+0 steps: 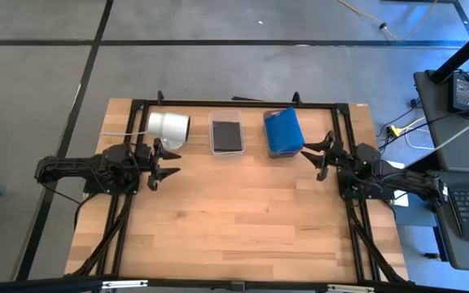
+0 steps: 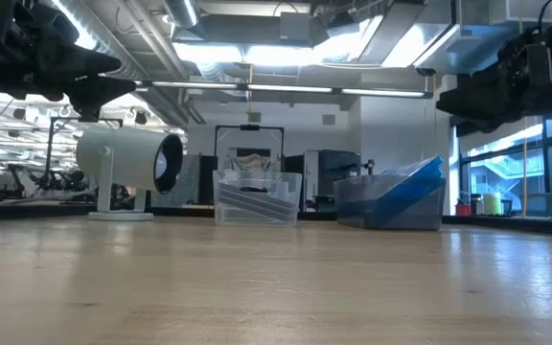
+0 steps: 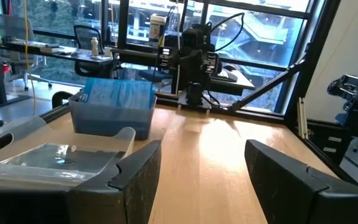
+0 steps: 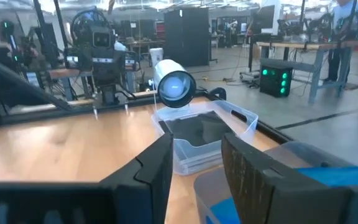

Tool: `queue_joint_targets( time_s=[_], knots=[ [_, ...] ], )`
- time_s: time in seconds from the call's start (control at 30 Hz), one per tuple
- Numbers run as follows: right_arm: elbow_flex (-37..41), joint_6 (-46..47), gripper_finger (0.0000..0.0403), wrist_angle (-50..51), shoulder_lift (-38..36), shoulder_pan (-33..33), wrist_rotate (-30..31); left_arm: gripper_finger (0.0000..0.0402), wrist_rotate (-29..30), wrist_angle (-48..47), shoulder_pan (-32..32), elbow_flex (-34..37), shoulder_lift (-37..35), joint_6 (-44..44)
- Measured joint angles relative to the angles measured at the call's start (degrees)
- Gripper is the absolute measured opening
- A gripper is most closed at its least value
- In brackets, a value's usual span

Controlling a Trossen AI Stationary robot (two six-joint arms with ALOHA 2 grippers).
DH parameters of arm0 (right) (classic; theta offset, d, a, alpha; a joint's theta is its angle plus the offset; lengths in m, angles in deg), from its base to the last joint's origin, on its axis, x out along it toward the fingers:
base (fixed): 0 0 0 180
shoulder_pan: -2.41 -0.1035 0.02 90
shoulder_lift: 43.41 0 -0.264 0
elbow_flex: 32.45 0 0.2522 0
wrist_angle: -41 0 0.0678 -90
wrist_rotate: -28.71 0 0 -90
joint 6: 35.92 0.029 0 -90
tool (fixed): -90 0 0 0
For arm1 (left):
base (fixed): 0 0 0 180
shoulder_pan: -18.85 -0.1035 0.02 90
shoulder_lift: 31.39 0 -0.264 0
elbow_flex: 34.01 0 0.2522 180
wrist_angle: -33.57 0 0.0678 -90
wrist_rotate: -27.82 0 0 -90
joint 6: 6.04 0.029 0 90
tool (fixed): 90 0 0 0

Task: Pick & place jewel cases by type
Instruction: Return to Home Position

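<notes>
- Blue jewel cases (image 1: pixel 283 130) filled the grey bin (image 1: pixel 284 155) at the far right of the counter (image 1: pixel 234 228). Dark jewel cases (image 1: pixel 226 137) lay in the clear bin (image 1: pixel 226 113) just left of it, with a white cylinder (image 1: pixel 169 126) further left. No case lay loose on the wood, so the sorting by type looked finished. The left claw (image 1: pixel 168 163) and the right claw (image 1: pixel 316 160) faced each other from opposite edges, well apart, which read as a parked pose rather than a reach.
- Level with the counter, the low view added height, which the top-down view flattens. Both claws hung clear above the wood, touching nothing, and the top blue case leaned tilted above the grey bin's rim instead of lying flat.
- From the left wrist, that claw's fingers (image 3: pixel 135 177) stood spread wide with nothing between them. It looked past the clear bin toward the grey bin beyond.
- From the right wrist, the fingers (image 4: pixel 151 171) were also apart, with a narrower gap, and empty. This view also looked down into the clear bin, where the dark cases lay flat on its floor. How many lay in either bin could not be told.
</notes>
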Motion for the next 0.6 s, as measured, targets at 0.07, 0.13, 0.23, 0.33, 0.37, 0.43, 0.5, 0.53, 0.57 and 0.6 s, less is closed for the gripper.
queue_joint_targets(
  time_s=[0.07,0.13,0.23,0.33,0.37,0.43,0.5,0.53,0.57,0.6],
  knots=[
    [0.0,1.9,0.014,0.0,0.0,0.0,0.0,0.0227,0.0,0.0,0.0,0.0,0.0,0.0],
    [0.0,6.5,0.014,0.0,0.0,0.0,-0.1,0.0227,0.0,0.0,0.0,0.0,0.0,0.0],
    [0.0,18.7,0.014,0.0,0.0,0.0,-0.1,0.0229,0.0,0.0,0.0,0.0,0.0,0.0],
    [0.0,30.7,0.014,0.0,0.0,0.0,-0.1,0.023,0.0,0.0,0.0,0.0,0.0,0.0],
    [0.0,33.4,0.014,0.0,0.0,0.0,-0.1,0.023,0.0,0.0,0.0,0.0,0.0,0.0],
    [0.0,37.0,0.014,0.0,0.0,0.0,-0.1,0.0228,0.0,0.0,0.0,0.0,0.0,0.0],
    [0.0,38.1,0.014,0.0,0.0,0.0,-0.1,0.0226,0.0,0.0,0.0,0.0,0.0,0.0],
    [0.0,38.2,0.014,0.0,0.0,0.0,-0.1,0.0226,0.0,0.0,0.0,0.0,0.0,0.0],
    [0.0,37.7,0.014,0.0,0.0,0.0,-0.1,0.0226,0.0,0.0,0.0,0.0,0.0,0.0],
    [0.0,37.1,0.014,0.0,0.0,0.0,-0.1,0.0226,0.0,0.0,0.0,0.0,0.0,0.0]
  ],
)
